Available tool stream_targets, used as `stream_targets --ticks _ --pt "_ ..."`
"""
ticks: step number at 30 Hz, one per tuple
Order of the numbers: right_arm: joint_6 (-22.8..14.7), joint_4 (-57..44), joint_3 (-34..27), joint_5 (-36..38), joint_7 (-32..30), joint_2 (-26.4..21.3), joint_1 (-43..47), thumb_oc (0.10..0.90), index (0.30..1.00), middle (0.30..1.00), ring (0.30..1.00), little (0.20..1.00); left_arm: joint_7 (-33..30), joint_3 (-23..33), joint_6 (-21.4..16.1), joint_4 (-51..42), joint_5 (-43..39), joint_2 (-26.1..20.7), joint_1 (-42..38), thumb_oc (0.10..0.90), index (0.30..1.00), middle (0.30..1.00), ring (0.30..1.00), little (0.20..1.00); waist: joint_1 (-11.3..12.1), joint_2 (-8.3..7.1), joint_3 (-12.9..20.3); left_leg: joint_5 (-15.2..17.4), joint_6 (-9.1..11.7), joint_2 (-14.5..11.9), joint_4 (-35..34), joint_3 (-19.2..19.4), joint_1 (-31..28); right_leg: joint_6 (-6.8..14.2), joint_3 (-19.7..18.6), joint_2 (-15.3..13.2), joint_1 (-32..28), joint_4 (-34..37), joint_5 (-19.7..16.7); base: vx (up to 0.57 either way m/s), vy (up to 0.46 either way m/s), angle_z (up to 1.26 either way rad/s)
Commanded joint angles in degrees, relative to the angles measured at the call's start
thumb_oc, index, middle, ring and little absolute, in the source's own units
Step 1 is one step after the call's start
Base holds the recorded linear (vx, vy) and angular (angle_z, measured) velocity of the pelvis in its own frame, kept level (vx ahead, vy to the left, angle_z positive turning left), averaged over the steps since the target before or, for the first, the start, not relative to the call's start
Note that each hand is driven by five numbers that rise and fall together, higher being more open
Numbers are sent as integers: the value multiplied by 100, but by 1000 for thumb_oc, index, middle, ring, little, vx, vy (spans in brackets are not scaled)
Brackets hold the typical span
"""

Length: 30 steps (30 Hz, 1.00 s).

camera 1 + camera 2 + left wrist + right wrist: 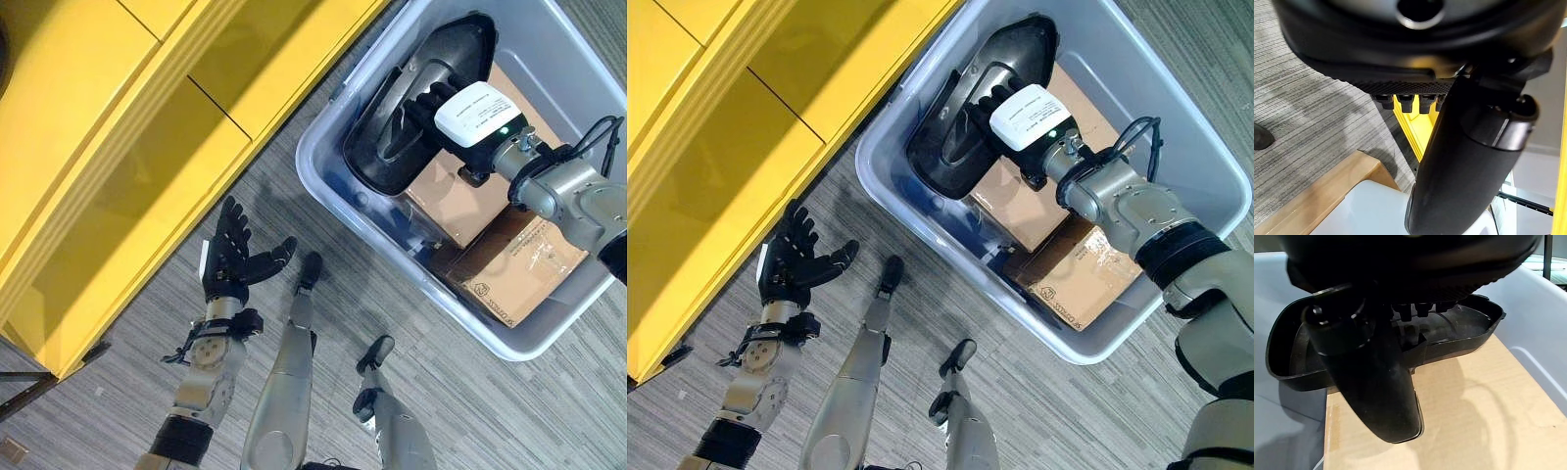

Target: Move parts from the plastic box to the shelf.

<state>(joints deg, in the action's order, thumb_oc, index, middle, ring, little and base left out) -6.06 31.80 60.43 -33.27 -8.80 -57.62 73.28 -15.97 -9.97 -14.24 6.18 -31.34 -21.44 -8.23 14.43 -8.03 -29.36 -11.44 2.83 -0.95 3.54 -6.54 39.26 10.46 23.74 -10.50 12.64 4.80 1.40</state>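
Note:
A grey plastic box (323,171) stands on a wooden support at the upper right. A large black moulded part (392,147) lies in its far end, hollow side up. My right hand (426,103) reaches into that hollow, fingers straight against an inner rib (1418,340) and thumb (1376,382) stretched out over the cardboard. The yellow shelf (118,147) fills the upper left. Beside its front edge my left hand (230,259) hovers over the floor, open, fingers spread, holding nothing.
Two brown cardboard boxes (514,264) lie in the plastic box under and beside the black part. Grey striped carpet (470,392) runs between the shelf and the box. The shelf's yellow edge (1418,127) shows past my left hand.

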Motion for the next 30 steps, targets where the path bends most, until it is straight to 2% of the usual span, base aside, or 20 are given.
stream_targets --ticks 1,10,14,19,20,21,22,23,26,27,28,30 --pt "71 -24 139 2 -420 -173 1078 900 1000 1000 1000 1000 -109 155 -628 -795 -19 -218 -1 900 1000 1000 1000 1000 133 -261 -43 254 193 -381 -46 254 -154 43 -381 -284 -359 -371 -421 0 0 0" --pt "109 124 158 22 -458 -95 1124 900 1000 1000 1000 1000 -174 195 -673 -827 4 -235 12 900 1000 1000 1000 1000 150 -284 -43 247 192 -311 -15 137 97 21 -339 -232 -214 -399 -351 2 -6 2" --pt "159 452 242 45 -535 21 1109 900 1000 1000 1000 1000 -225 169 -680 -789 3 -238 -2 900 1000 1000 1000 1000 143 -278 -43 342 184 -245 224 23 463 -22 -275 -198 -10 -558 -198 1 -5 1" --pt "231 740 294 80 -643 126 1223 900 1000 1000 1000 1000 -281 189 -739 -870 16 -304 2 900 1000 1000 1000 1000 109 -207 -43 413 151 -136 543 -155 1128 -72 -232 -171 508 -927 16 2 -34 0" --pt "244 787 315 88 -673 175 1215 900 1000 1000 1000 1000 -301 188 -746 -859 20 -296 45 900 1000 1000 1000 1000 89 -201 -43 583 194 -127 615 -204 1121 -78 -288 -174 514 -1028 196 54 -48 5" --pt "253 822 317 98 -688 201 1198 900 1000 1000 1000 1000 -316 191 -755 -849 25 -297 48 900 1000 1000 1000 1000 73 -184 -43 613 194 -107 683 -221 1216 -95 -281 -182 600 -1121 253 10 -4 7" --pt "255 831 298 96 -694 182 1242 900 1000 1000 1000 1000 -315 199 -758 -857 27 -311 -5 900 1000 1000 1000 1000 86 -166 -43 474 145 -101 702 -210 1357 -106 -217 -179 717 -1125 174 0 1 9" --pt "264 922 312 111 -706 238 1192 900 1000 1000 1000 1000 -335 184 -771 -854 26 -296 24 900 1000 1000 1000 1000 64 -143 -43 642 182 -76 774 -246 1348 -114 -272 -191 741 -1279 326 -2 26 13" --pt "314 1176 335 117 -759 370 1185 900 1000 1000 1000 1000 -362 166 -796 -845 22 -311 -1 900 1000 1000 1000 1000 44 -18 -43 703 147 19 960 -317 1689 -142 -282 -253 1156 -1711 479 24 11 11" --pt "314 1235 349 106 -752 398 1162 437 352 352 352 352 -366 171 -806 -840 13 -310 -12 900 1000 1000 1000 1000 44 -2 -43 705 146 30 980 -323 1733 -150 -273 -264 1211 -1770 506 18 12 12" --pt "300 1295 373 104 -719 447 1137 400 300 300 300 300 -357 155 -810 -847 3 -307 -23 900 1000 1000 1000 1000 43 19 -43 699 141 43 995 -332 1773 -149 -260 -276 1260 -1830 522 14 16 11" --pt "301 1354 411 79 -684 520 1102 400 300 300 300 300 -340 134 -820 -834 -25 -308 -33 900 1000 1000 1000 1000 51 40 -43 688 136 49 998 -352 1787 -146 -260 -279 1285 -1868 536 12 11 6"
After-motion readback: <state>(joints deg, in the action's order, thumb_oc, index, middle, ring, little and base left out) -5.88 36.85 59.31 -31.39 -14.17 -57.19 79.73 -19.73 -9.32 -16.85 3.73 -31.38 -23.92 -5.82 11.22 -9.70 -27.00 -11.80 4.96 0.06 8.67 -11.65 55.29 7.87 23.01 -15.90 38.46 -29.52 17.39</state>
